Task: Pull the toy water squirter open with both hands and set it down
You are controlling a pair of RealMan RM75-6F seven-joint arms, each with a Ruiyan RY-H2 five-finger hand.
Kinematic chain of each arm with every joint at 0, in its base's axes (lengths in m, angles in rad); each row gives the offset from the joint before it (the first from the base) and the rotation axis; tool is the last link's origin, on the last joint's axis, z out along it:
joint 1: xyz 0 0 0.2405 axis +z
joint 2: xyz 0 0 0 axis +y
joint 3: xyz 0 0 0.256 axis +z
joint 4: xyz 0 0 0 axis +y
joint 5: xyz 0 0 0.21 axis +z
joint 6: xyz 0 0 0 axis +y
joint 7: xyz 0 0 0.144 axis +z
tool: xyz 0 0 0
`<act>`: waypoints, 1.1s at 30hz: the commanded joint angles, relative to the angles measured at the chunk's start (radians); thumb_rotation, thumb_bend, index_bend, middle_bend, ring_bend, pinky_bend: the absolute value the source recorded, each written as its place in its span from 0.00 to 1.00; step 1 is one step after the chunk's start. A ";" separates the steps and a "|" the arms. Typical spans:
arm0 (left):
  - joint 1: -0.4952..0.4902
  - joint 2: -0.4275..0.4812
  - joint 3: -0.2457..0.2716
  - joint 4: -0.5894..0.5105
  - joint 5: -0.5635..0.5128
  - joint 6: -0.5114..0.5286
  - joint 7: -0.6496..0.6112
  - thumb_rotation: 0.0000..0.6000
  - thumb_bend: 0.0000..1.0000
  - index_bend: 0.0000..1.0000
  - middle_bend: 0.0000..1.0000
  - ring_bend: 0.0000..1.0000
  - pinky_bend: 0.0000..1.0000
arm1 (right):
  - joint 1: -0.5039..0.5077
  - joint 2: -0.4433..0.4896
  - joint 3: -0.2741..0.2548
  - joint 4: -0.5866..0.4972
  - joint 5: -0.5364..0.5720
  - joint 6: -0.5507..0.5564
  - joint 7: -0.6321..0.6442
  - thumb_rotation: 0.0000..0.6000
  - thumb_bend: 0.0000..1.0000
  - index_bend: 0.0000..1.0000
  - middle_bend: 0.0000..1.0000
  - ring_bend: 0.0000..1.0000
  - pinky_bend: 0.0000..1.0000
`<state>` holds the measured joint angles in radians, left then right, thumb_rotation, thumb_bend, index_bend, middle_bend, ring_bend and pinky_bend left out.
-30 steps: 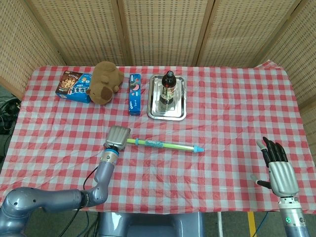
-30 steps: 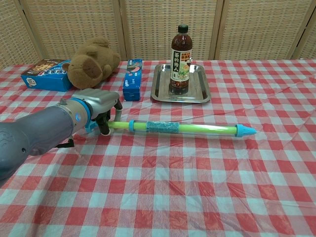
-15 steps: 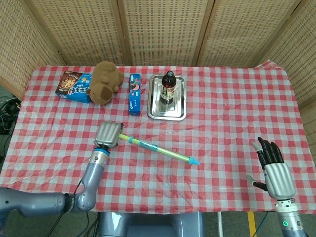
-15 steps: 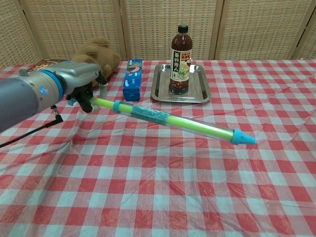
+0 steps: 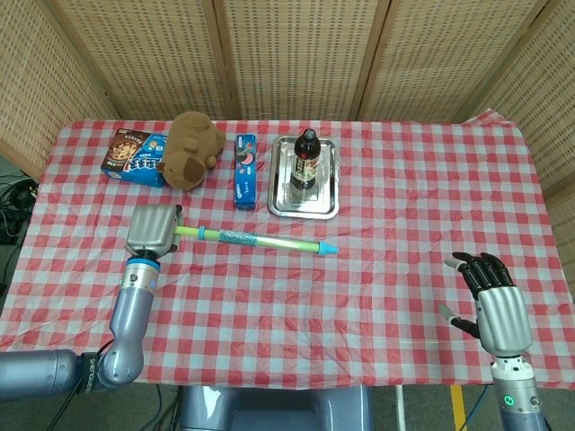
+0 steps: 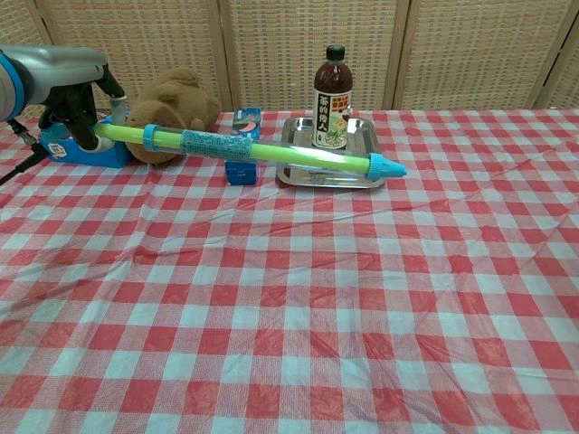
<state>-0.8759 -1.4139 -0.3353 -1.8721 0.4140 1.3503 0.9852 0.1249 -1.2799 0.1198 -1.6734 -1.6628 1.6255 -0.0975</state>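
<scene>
One hand [image 6: 68, 86], the left, grips the squirter's [image 6: 244, 149] end.

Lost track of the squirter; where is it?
Head view, left of centre: the squirter is lifted off the table in the left hand, in front of the tray.

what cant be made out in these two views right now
- Handle end of the long green toy water squirter with the blue tip: covered by the left hand in the head view, so the hold itself is seen only in the chest view.
- Right hand: shows only in the head view; its palm side faces away.
- Label on the dark bottle in the steel tray: print too small to read.
- Blue snack box: partly behind the left hand in the chest view.
</scene>
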 commanded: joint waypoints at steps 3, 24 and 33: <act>-0.014 0.011 -0.024 -0.013 -0.039 0.011 -0.010 1.00 0.66 0.84 0.91 0.83 0.71 | 0.074 0.048 0.053 -0.188 0.066 -0.128 -0.208 1.00 0.16 0.40 0.79 0.76 0.47; -0.035 0.063 -0.038 -0.070 -0.084 0.005 -0.080 1.00 0.66 0.84 0.91 0.83 0.72 | 0.328 -0.053 0.219 -0.349 0.524 -0.353 -0.537 1.00 0.24 0.48 1.00 0.99 0.63; -0.041 0.051 -0.024 -0.061 -0.085 -0.028 -0.127 1.00 0.66 0.84 0.91 0.83 0.72 | 0.368 -0.098 0.206 -0.339 0.567 -0.329 -0.571 1.00 0.26 0.50 1.00 0.99 0.63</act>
<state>-0.9152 -1.3613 -0.3613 -1.9346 0.3316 1.3261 0.8619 0.4906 -1.3752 0.3264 -2.0138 -1.0982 1.2938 -0.6666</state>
